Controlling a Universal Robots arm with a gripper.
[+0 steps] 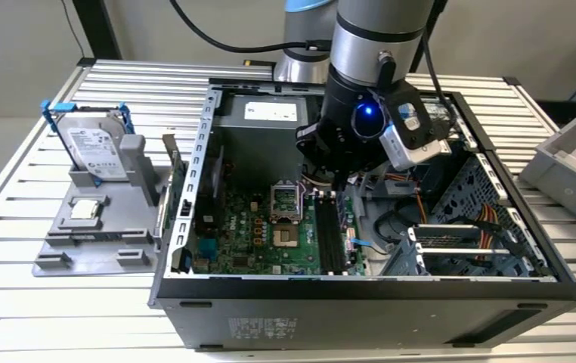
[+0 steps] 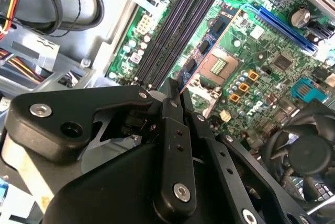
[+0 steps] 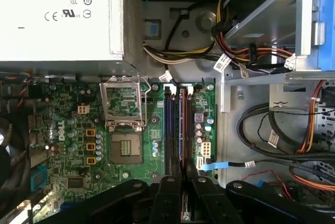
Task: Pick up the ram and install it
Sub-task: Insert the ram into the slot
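Observation:
My gripper (image 1: 339,180) is down inside the open computer case (image 1: 182,227), over the far end of the black memory slots (image 1: 329,238). Both wrist views show its black fingers (image 3: 170,192) closed together. They pinch the ram (image 3: 183,127), a thin stick seen edge-on. In the second wrist view the ram (image 2: 207,46) runs out from the gripper (image 2: 175,92), parallel to the memory slots (image 2: 172,25). In the first wrist view the gripper (image 3: 184,174) holds it in line with the memory slots (image 3: 170,130). I cannot tell whether the ram touches a slot.
The empty CPU socket (image 3: 125,148) lies beside the slots, with cables (image 3: 282,135) and a drive cage (image 1: 475,227) on the other side. Outside the case, at the exterior view's left, a grey fixture (image 1: 56,261) holds a hard drive (image 1: 91,140) and a CPU chip (image 1: 86,210). A grey bin (image 1: 571,170) stands at its right.

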